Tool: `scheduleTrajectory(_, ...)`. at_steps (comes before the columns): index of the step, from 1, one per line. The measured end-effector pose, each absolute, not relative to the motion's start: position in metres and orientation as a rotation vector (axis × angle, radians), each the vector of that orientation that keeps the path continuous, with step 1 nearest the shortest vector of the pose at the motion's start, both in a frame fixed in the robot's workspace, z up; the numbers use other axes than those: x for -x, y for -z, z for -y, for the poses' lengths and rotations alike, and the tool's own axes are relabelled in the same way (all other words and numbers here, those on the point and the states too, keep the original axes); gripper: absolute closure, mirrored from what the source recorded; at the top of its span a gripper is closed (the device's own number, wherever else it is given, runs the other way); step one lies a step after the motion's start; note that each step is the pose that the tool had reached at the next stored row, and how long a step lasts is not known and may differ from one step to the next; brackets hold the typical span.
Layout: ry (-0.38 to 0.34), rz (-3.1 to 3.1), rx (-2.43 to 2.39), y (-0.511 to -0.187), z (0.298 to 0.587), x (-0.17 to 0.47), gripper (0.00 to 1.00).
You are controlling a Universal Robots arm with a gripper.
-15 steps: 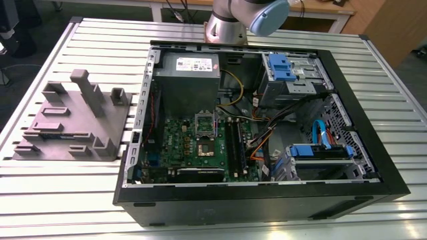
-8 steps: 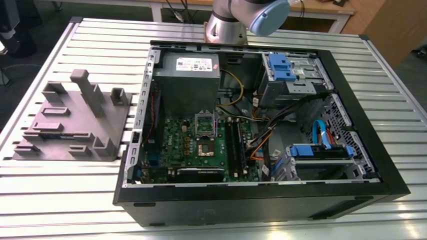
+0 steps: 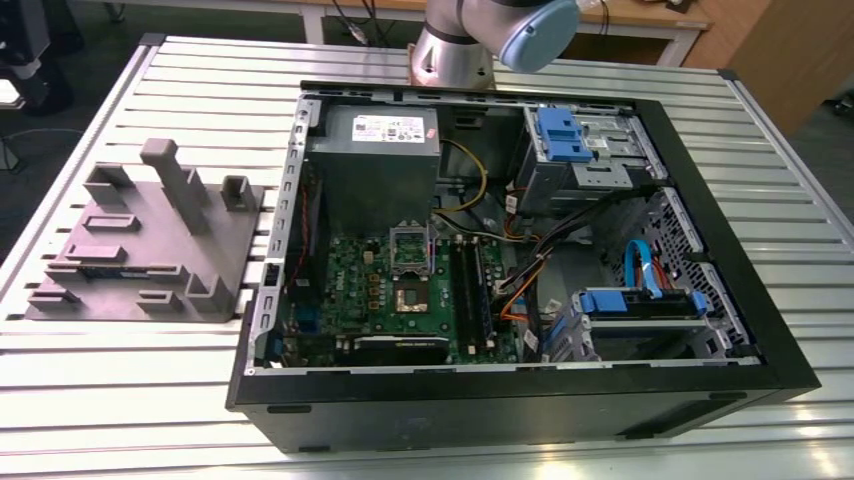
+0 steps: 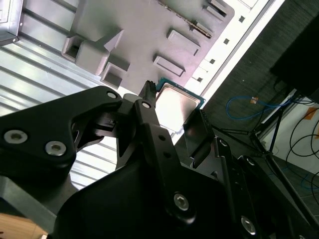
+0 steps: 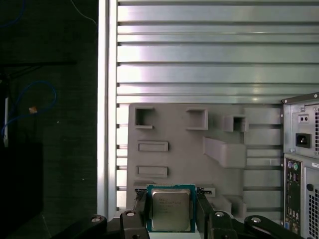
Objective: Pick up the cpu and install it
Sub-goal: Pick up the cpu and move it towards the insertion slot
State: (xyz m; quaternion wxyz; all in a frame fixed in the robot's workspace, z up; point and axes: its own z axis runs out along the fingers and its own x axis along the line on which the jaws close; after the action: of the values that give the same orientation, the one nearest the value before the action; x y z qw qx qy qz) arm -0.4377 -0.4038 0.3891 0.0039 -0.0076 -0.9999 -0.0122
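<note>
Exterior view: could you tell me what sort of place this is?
Likely a robotics lab: a robot arm behind an open computer case on a slotted aluminium table, a grey fixture plate beside it.

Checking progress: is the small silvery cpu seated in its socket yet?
Out: the black pincer grips the small silvery square cpu by its edges.

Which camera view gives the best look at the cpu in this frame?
The first wrist view: the cpu faces the camera squarely, its metal top clear, clamped in the gripper. The second wrist view shows it at a slant, partly behind a finger. The exterior view shows the arm behind the computer case.
</note>
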Motion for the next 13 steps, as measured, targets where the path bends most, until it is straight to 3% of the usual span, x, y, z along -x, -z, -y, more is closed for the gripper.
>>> scheduleTrajectory(13,0.038,3.133,0.024,-0.3892,0.4038,0.4275,0.53)
